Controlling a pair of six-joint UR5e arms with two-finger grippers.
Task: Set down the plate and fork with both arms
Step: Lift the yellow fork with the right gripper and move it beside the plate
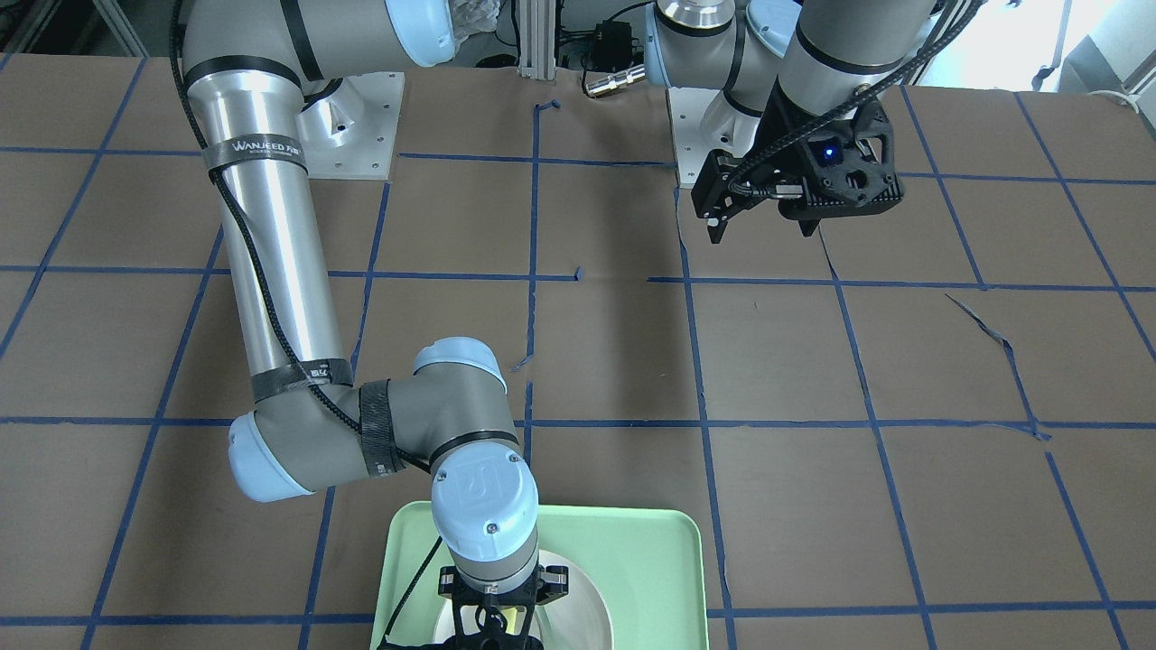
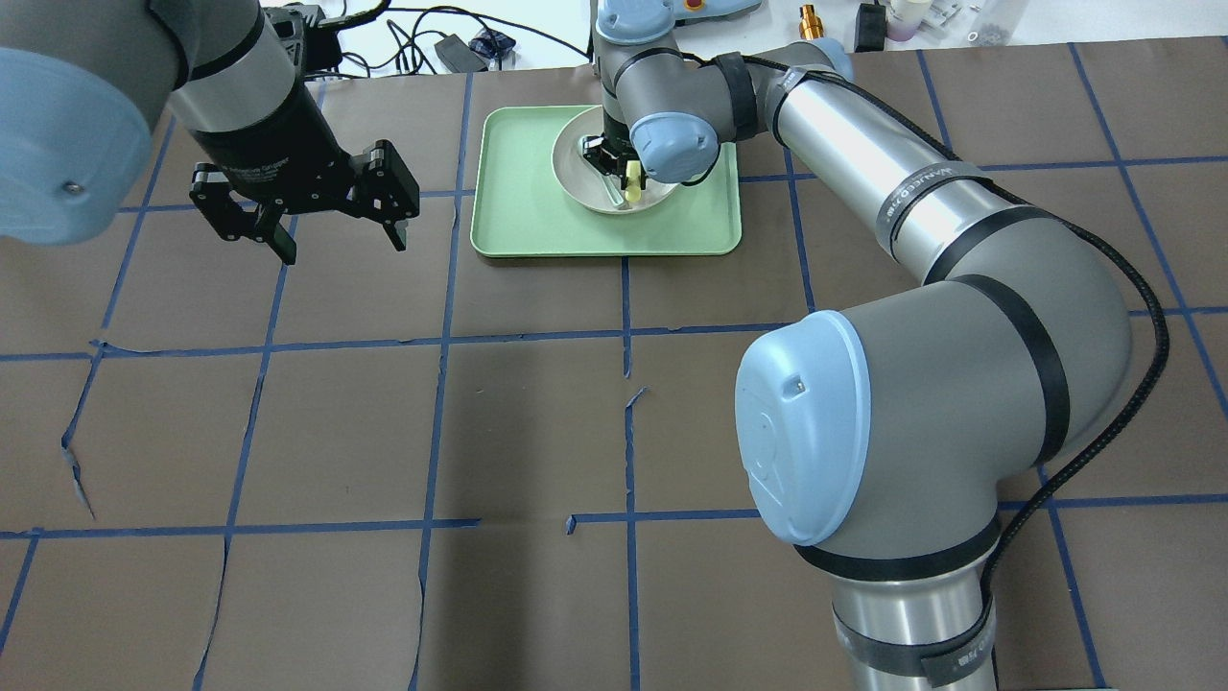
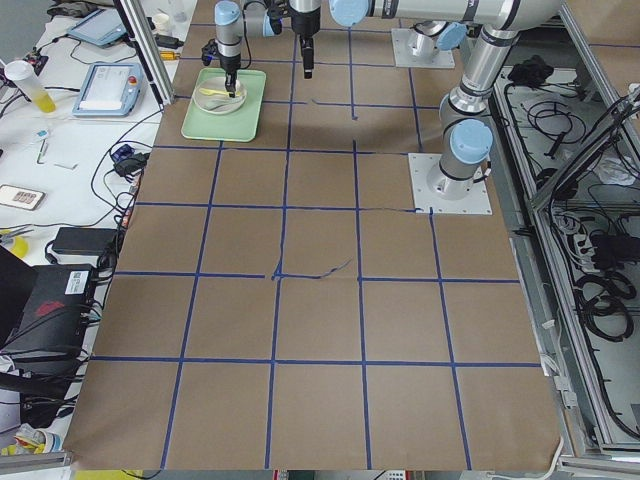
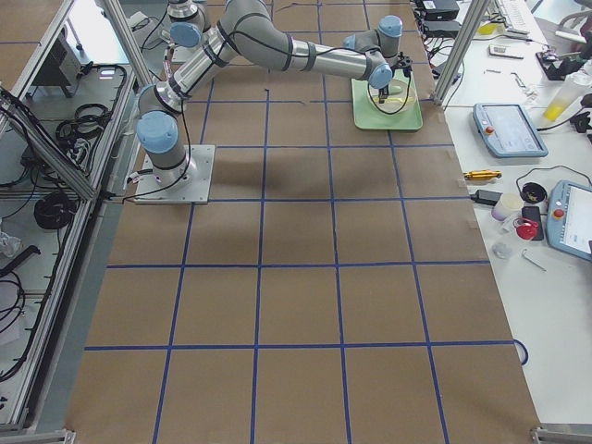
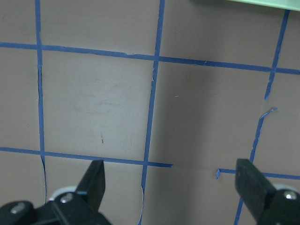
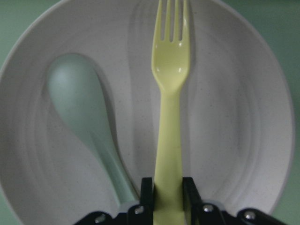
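Right gripper (image 6: 168, 197) pinches the yellow fork (image 6: 171, 84) over the white plate (image 6: 234, 117), grey-green spoon (image 6: 75, 93) at the fork's 9 o'clock; plate on the mint-green tray (image 2: 518, 211). Left gripper (image 2: 343, 248), spread wide, empty, hangs at the tray's 9 o'clock.

The fork (image 6: 169, 75) looks like glossy yellow plastic; the plate (image 6: 234, 122) is smooth, finely speckled; the surface (image 2: 336, 422) is matt brown paper.

Yellow fork (image 6: 171, 84): handle clamped in R tool (image 6: 168, 192), tines over round white plate (image 6: 234, 122).
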